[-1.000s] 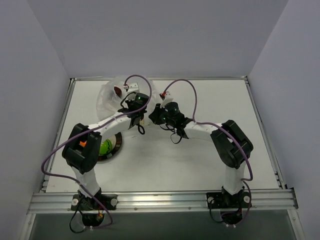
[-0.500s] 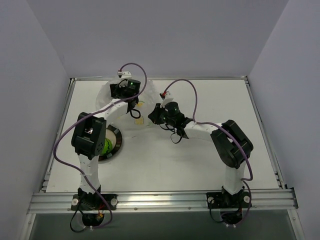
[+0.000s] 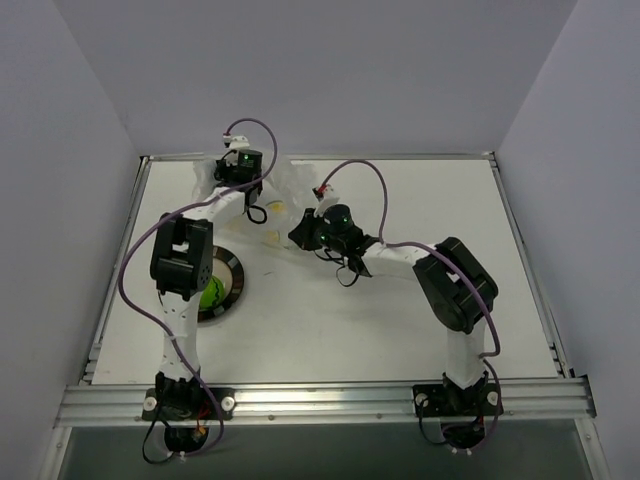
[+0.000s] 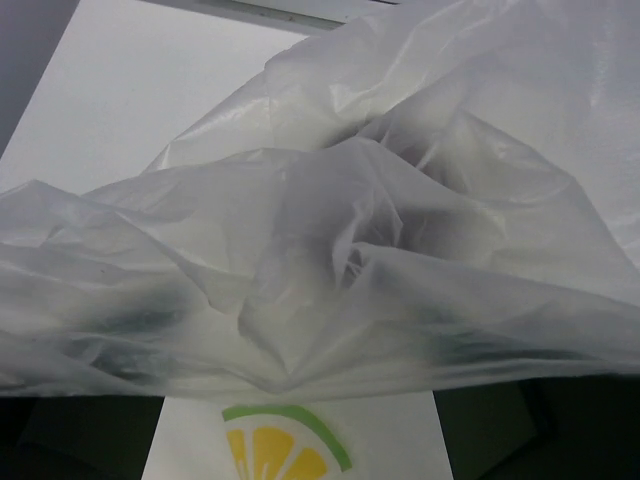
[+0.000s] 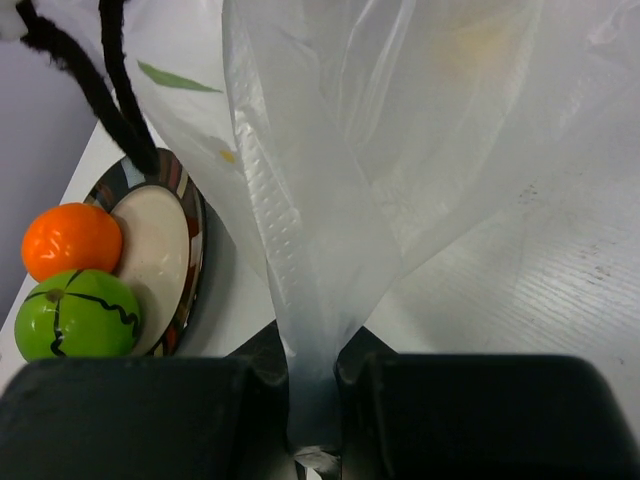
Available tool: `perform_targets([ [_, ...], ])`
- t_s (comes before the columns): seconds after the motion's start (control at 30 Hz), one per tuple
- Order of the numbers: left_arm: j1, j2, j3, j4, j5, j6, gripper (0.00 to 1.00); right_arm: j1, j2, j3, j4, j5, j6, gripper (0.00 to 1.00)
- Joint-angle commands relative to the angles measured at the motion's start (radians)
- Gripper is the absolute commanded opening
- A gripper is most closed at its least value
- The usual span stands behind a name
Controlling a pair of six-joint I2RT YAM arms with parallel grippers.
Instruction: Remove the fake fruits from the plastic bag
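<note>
The plastic bag (image 3: pixel 285 185) lies crumpled at the back of the table, between my two grippers. My right gripper (image 3: pixel 298 237) is shut on a gathered strip of the bag (image 5: pixel 315 330), which fans upward from its jaws (image 5: pixel 315 420). My left gripper (image 3: pixel 240 162) stands open at the back left. In the left wrist view the bag (image 4: pixel 350 250) billows over its wide-apart fingers, and a lemon-slice mark (image 4: pixel 285 450) shows between them. An orange fruit (image 5: pixel 70 240) and a green fruit (image 5: pixel 75 312) rest on the dark-rimmed plate (image 5: pixel 193 250). The top view shows only the green fruit (image 3: pixel 210 296).
The plate (image 3: pixel 233 277) sits at the left, partly under the left arm's elbow. A black cable (image 5: pixel 120 90) hangs across the right wrist view. A metal rail (image 3: pixel 420 157) bounds the table's back edge, and grey walls close in on three sides.
My left gripper has opened and moved toward the back left corner. The bag has collapsed from a puffed shape. My right gripper stays shut on it and has shifted slightly left.
</note>
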Motion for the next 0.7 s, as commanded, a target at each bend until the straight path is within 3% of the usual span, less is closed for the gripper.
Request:
perform_targets([
  [0.0,0.013,0.027,0.065,0.087,0.086,0.049,0.94,0.011,0.030,0.038,0.037,-0.029,0.006,0.00],
  [0.27,0.046,0.081,0.047,0.211,0.225,-0.023,0.94,0.013,0.088,0.072,0.060,-0.043,0.045,0.00],
  [0.47,0.038,0.067,-0.025,0.292,0.237,-0.124,1.00,0.020,0.119,0.099,0.077,-0.061,0.096,0.00],
  [0.67,0.058,0.148,0.105,0.266,0.252,-0.102,0.94,0.034,0.062,0.044,0.081,-0.038,0.085,0.00],
])
